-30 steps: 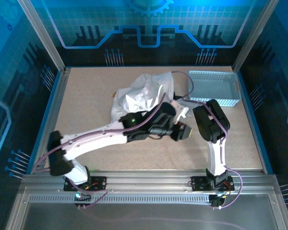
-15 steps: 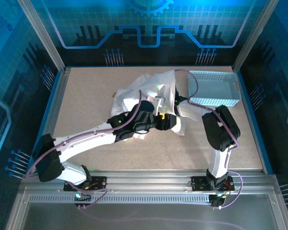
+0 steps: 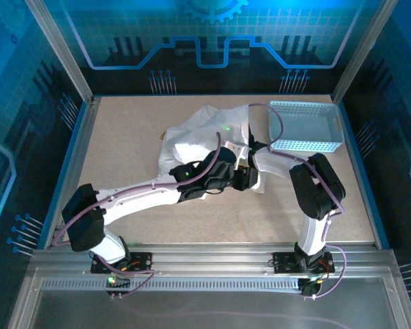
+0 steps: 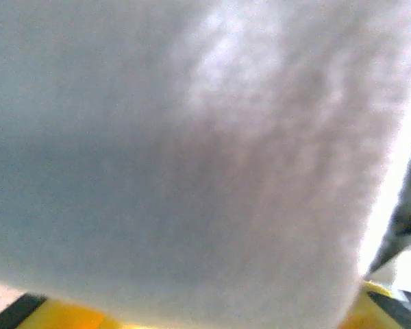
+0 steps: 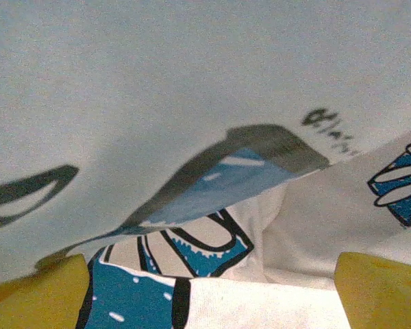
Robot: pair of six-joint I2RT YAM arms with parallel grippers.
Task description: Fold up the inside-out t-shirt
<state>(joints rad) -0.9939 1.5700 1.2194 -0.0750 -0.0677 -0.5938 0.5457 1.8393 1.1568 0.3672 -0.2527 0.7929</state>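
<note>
We count one inside-out t-shirt (image 3: 204, 130), one perforated plastic basket (image 3: 308, 145), two arms and two hands. The shirt lies crumpled on the counter (image 3: 123, 151) toward the back, and its right side stops short of the basket's left wall. It is still a loose heap, so we judge that no fold has begun.

Both arms meet at the shirt's near right edge, probably to find a hem or corner to spread it flat. The left hand (image 3: 244, 178) is at the near hem. Its wrist camera is smothered by white cloth (image 4: 192, 171), and that hand is at least partly open, though we cannot tell whether it is closing. The right hand (image 3: 252, 149) is just beyond it. In its wrist view the yellow fingers (image 5: 34, 291) stand wide apart, with blue-and-dark printed cloth bunched between them and nothing pinched yet.
</note>
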